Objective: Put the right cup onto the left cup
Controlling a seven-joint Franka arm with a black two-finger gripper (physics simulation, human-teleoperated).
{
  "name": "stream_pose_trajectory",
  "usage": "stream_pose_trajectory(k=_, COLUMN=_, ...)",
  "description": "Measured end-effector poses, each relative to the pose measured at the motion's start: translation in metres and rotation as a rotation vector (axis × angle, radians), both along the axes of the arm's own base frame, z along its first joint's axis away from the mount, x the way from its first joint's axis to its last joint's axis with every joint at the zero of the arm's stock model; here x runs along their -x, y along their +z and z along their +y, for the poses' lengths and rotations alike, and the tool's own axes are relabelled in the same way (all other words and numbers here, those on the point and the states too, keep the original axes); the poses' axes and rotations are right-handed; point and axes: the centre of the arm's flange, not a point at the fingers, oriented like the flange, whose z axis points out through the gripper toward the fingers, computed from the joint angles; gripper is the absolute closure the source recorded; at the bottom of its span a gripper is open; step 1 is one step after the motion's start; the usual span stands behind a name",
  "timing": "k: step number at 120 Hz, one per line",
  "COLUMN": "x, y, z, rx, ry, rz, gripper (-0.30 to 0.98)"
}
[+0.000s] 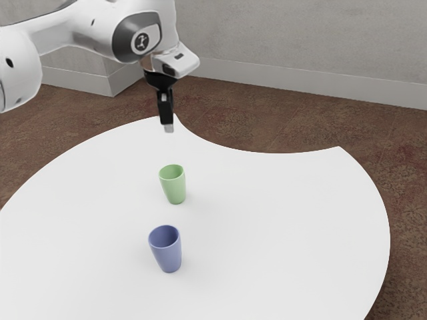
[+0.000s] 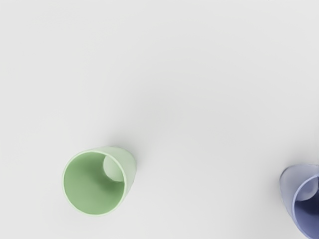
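At exterior view's 12 o'clock from green cup (image 1: pixel 175 189), tool (image 1: pixel 168 127): wide or narrow, can't tell. Blue cup (image 1: pixel 168 256) at 6 o'clock; both mouth-up, likely for nesting.

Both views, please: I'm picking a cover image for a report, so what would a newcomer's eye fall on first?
Probably the two upright cups, the only strong colors on the white table: the green cup and, apart from it and nearer the exterior camera, the blue cup. Next would come the black gripper, hanging above the table at the end of the white arm.
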Motion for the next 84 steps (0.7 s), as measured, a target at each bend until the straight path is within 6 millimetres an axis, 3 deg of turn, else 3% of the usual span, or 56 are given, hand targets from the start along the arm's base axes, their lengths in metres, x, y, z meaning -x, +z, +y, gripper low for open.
stream_pose_trajectory(k=8, x=0.003, y=-0.015, z=-0.007, rx=0.012, ry=-0.017, rz=0.024, gripper=0.0)
stream_pose_trajectory(k=21, x=0.026, y=-0.059, z=-0.025, rx=0.036, ry=-0.065, rz=0.078, gripper=0.0)
stream_pose_trajectory(k=34, x=0.032, y=-0.095, z=-0.034, rx=0.036, ry=-0.08, rz=0.105, gripper=0.0)
stream_pose_trajectory(k=54, x=0.048, y=-0.149, z=-0.03, rx=0.029, ry=-0.072, rz=0.155, gripper=0.0)
stream_pose_trajectory(k=84, x=0.072, y=-0.2, z=-0.021, rx=0.025, ry=-0.05, rz=0.201, gripper=0.0)
